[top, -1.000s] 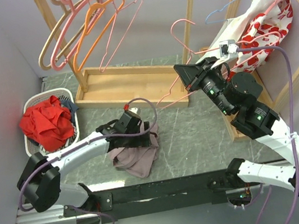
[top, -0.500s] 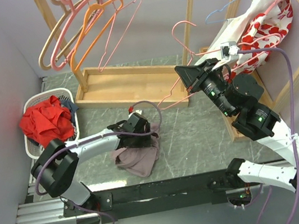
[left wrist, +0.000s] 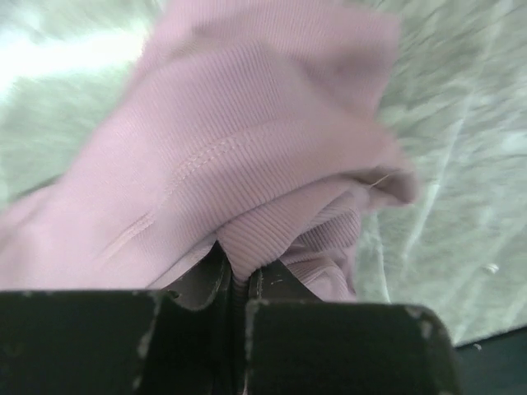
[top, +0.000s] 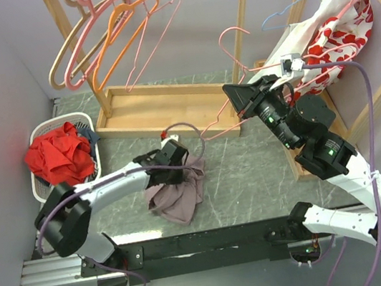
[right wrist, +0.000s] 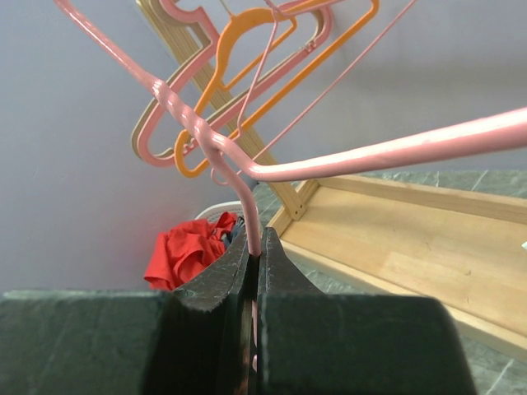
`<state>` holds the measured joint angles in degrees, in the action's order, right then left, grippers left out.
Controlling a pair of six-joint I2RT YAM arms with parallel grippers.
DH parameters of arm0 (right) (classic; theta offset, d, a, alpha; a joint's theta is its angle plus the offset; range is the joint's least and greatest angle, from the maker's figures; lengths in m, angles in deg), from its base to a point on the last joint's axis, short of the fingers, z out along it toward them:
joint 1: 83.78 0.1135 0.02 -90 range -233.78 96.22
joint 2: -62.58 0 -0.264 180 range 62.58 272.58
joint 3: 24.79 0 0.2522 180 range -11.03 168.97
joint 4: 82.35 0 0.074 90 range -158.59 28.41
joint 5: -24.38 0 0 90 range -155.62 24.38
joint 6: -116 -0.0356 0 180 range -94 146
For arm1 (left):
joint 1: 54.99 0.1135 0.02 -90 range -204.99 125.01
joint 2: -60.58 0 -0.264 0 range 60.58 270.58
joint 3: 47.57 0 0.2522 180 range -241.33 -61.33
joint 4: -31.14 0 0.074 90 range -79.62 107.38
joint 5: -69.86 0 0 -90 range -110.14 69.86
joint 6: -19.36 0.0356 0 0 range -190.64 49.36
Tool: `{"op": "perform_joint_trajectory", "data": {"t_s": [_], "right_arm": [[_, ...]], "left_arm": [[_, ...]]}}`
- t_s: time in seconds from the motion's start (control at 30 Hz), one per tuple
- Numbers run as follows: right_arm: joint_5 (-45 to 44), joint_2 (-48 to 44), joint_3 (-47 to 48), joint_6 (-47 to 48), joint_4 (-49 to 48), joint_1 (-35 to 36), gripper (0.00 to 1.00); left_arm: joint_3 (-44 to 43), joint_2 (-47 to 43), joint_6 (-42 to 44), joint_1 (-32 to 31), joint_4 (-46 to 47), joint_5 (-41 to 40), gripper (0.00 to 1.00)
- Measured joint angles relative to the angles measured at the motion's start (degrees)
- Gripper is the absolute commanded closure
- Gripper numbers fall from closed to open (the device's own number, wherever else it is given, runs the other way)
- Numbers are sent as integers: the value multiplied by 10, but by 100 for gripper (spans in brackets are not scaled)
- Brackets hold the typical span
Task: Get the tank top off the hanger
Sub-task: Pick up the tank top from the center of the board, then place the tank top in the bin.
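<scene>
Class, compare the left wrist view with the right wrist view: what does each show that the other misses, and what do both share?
Only the left wrist view shows the mauve tank top, crumpled on the table, a fold pinched in the left pincer. Only the right wrist view shows the pink wire hanger clamped in the right pincer, more hangers on the wooden rack, and red clothes. Both show a shut dark pincer and the grey marbled table.

White-and-black left arm point(top: 107, 187) and right arm point(top: 359, 178), purple cables point(top: 368, 122), green lights point(top: 328, 151).
</scene>
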<state>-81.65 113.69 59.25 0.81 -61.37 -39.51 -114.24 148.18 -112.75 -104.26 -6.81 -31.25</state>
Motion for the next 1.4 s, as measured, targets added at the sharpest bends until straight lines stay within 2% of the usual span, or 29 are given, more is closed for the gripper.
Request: {"op": "perform_joint_trajectory", "data": {"t_s": [0.33,0.53,0.67,0.8,0.97,1.1,1.4], "right_arm": [[5,0,-9,-5,-7,0,100],[8,4,-14,-7,-8,0,100],[12,9,-14,-7,-11,0,100],[20,15,-14,-9,-16,0,100],[25,21,-14,-9,-17,0,100],[29,23,-14,-9,-21,0,100],[34,23,-14,-8,-21,0,100]], "left_arm": [[-260,-140,72,52,-147,-93,99],[-437,-201,124,69,-234,-198,99],[-520,-221,155,74,-277,-275,99],[-567,-230,184,95,-304,-338,99],[-606,-221,219,177,-321,-363,99],[-604,-205,251,280,-313,-332,99],[-487,-164,278,569,-227,-117,99]]}}
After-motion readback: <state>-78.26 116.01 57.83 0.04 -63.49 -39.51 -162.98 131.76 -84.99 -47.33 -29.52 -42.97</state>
